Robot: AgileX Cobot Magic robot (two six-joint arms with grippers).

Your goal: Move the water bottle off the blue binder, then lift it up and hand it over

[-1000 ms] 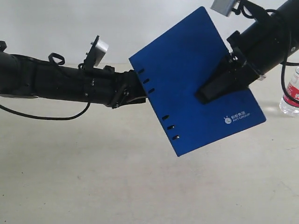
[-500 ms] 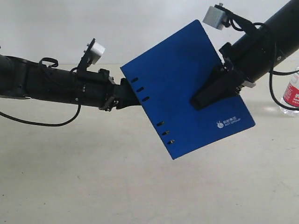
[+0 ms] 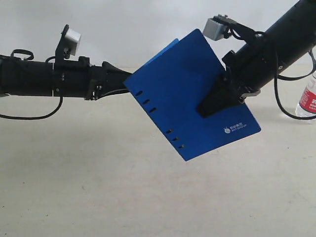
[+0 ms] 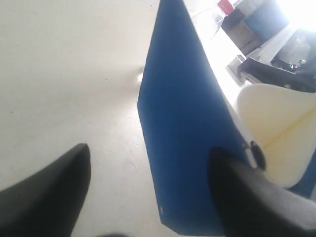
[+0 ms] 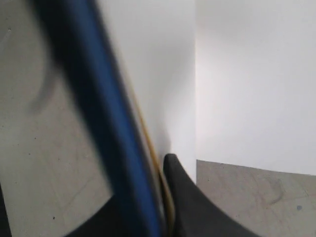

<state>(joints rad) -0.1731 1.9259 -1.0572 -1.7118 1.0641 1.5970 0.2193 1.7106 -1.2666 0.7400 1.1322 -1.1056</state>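
Holds the binder (image 3: 182, 84) aloft and tilted, pinched at one edge in the right gripper (image 3: 210, 103), jaws closed on both faces. Lays one dark finger (image 3: 213, 100) across the blue front, just above the white logo (image 3: 235, 129). Shows, in the right wrist view, the blue edge running close beside a finger.

Turns the slots (image 3: 153, 109) to the side away from that gripper, toward the left gripper (image 3: 121, 77). Spreads the left gripper wide, fingers (image 4: 54, 187) well apart, gripping nothing, tips just beside the binder's spine corner. Cannot tell whether touching it.

Has the bottle (image 3: 308, 101) upright on the table (image 3: 98, 192), off the binder, well apart from the right gripper and out past its arm, red-and-white label showing.
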